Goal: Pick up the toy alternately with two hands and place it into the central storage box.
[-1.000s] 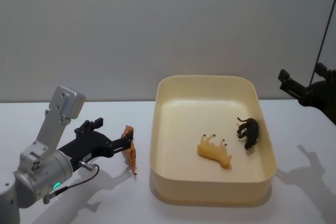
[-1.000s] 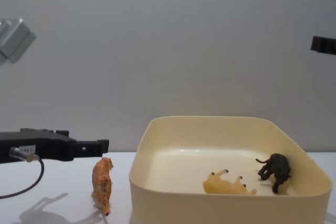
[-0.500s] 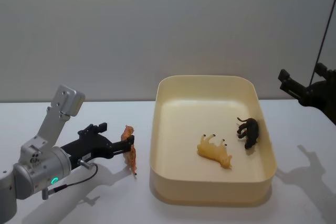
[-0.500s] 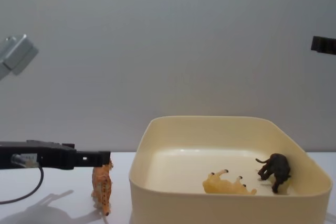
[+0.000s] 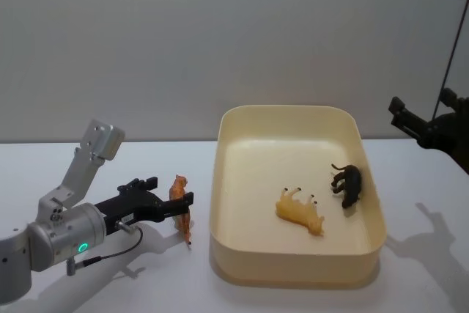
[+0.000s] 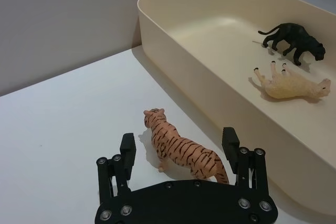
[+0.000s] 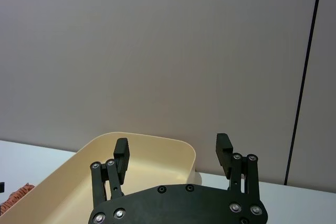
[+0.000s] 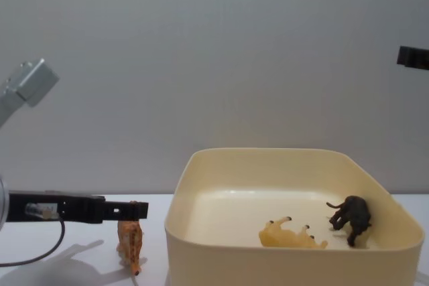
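Note:
An orange striped tiger toy (image 5: 181, 214) stands on the white table just left of the central storage box (image 5: 293, 116), a large cream tub. My left gripper (image 5: 170, 190) is open and low over the table. In the left wrist view its fingers (image 6: 127, 146) stand on either side of the tiger's (image 6: 181, 150) hindquarters without touching it. From the chest view the left gripper (image 8: 137, 210) sits level with the tiger's (image 8: 129, 244) back. My right gripper (image 5: 410, 119) hangs open, high at the far right, beyond the box's right side (image 7: 172, 150).
Inside the box lie a pale yellow animal (image 5: 299, 212) on its side and a black panther (image 5: 347, 183) on its feet. The box's near wall (image 8: 268, 266) stands close to the right of the tiger. Bare white table lies to the left and in front.
My left gripper has come down and forward, so its open fingers now straddle the tiger. The tiger and the right arm have not moved.

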### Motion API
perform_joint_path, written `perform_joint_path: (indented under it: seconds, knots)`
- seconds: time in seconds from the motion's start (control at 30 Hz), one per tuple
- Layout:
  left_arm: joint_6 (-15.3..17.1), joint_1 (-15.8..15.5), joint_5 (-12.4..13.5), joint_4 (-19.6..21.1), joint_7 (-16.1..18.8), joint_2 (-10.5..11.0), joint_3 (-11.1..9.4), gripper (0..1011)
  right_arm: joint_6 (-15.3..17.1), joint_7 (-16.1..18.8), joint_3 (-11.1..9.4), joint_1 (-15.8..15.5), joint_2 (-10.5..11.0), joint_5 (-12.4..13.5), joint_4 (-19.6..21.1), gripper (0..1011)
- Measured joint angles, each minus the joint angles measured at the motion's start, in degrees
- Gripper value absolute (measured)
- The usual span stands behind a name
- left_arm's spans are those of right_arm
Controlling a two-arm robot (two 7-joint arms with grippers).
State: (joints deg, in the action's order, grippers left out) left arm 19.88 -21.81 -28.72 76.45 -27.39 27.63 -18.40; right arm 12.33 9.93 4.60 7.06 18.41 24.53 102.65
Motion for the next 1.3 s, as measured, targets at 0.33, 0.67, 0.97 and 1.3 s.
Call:
perform_joint_path:
  seconds: [0.33,0.67,0.97,1.3]
  knots:
    - [0.70,-2.12,0.35,-3.18,-2.31,-1.29,-0.64,1001,0.00,0.00,0.00,0.00,0.00,0.00,0.00,1001]
    - [2.43,-3.90,1.30,-5.80,-4.22,-2.43,-1.46,1001,0.00,0.00,0.00,0.00,0.00,0.00,0.00,1001]
    - [3.34,-4.59,1.77,-6.86,-4.77,-2.87,-1.84,906,0.00,0.00,0.00,0.00,0.00,0.00,0.00,1001]
    - [3.94,-5.01,2.05,-7.48,-5.09,-3.15,-2.07,634,0.00,0.00,0.00,0.00,0.00,0.00,0.00,1001]
